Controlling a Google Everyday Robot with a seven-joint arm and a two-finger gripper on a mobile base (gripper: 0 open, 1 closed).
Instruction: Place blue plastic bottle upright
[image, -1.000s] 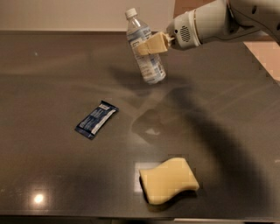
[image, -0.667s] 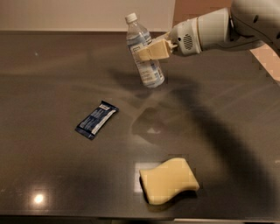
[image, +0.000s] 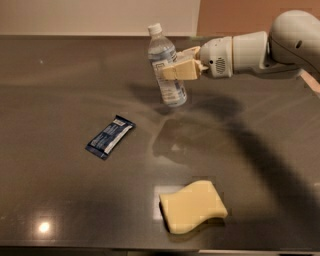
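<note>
Evidently mid-placement, the tan two-finger hand (image: 172, 72) reaches in sideways from the right on its white arm (image: 240, 50), clamped across the middle of the small clear plastic bottle (image: 174, 93) with a white cap and pale blue label. Gripping at the waist lets the wrist swing the base down. The bottle hangs cap-up but tilted, cap leaning left, over the far middle of the dark grey worktop (image: 60, 85). Its base seems just off the surface, though I cannot be sure. Well apart, nearer the camera, lie a flat dark-blue snack wrapper (image: 110, 136) and a wavy yellow sponge (image: 193, 206), so the landing spot has room.
</note>
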